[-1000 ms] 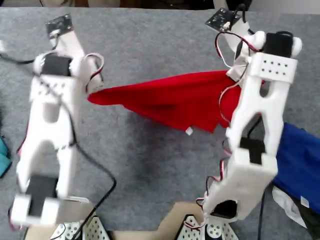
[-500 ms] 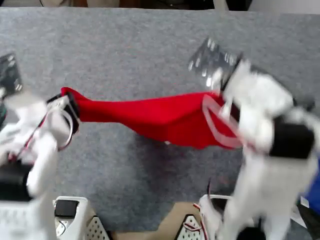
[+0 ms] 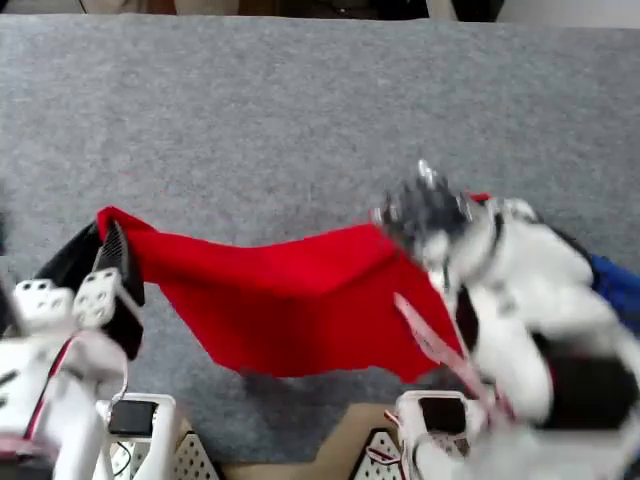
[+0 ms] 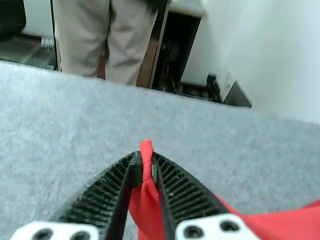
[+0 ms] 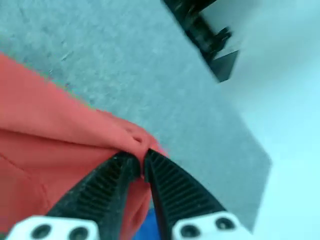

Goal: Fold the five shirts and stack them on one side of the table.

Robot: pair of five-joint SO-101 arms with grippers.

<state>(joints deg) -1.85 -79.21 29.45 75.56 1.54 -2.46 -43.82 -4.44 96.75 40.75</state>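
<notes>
Left hand (image 4: 145, 162) and right hand (image 5: 141, 160) are both clamped on the red shirt (image 3: 290, 310). They've dragged it back toward the counter's (image 3: 300, 100) near edge, stretched between them. Looks like straightening, fold not started yet.

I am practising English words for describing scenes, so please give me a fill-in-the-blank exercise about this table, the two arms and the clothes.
1. The shirt stretched between the two arms is ____.
2. The left gripper and the right gripper are each ____ (open or shut) on it.
3. The colour of the table is ____.
4. The cloth at the edge beside the right arm is ____.
Missing words: red; shut; grey; blue.
</notes>
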